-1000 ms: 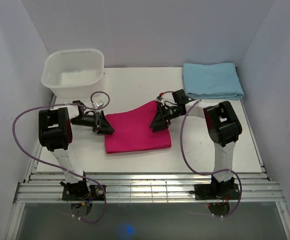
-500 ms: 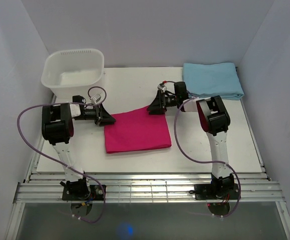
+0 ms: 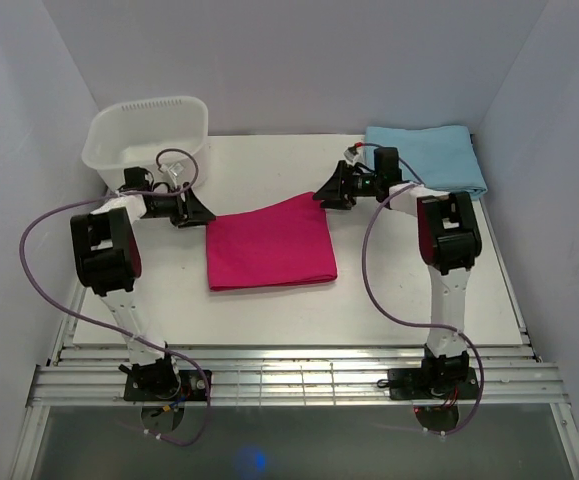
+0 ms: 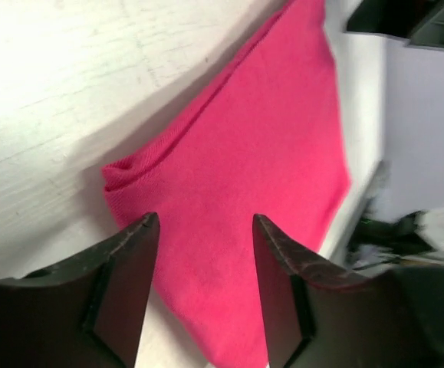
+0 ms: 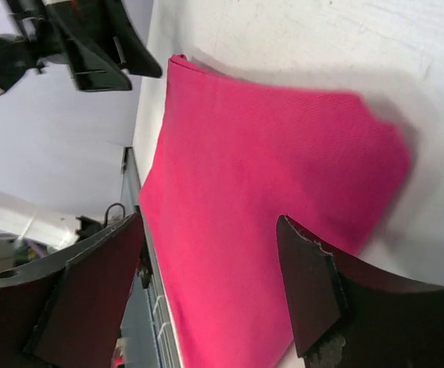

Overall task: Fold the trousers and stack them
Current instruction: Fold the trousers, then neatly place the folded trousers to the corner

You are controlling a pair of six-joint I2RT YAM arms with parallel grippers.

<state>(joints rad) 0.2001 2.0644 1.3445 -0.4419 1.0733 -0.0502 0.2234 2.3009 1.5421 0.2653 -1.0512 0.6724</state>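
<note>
Folded magenta trousers [image 3: 269, 248] lay flat at the centre of the worktop [image 3: 259, 165]. Left tool [image 3: 203, 212], jaws apart and empty, hung just beside their far left corner; right tool [image 3: 322, 196], jaws wide and empty, beside their far right corner

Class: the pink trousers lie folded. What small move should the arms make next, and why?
Probably lower the right tool onto the trousers' far right corner and close. They lie folded flat, it and the left tool hover open, and the blue cloth nearby looks like the stack.
</note>
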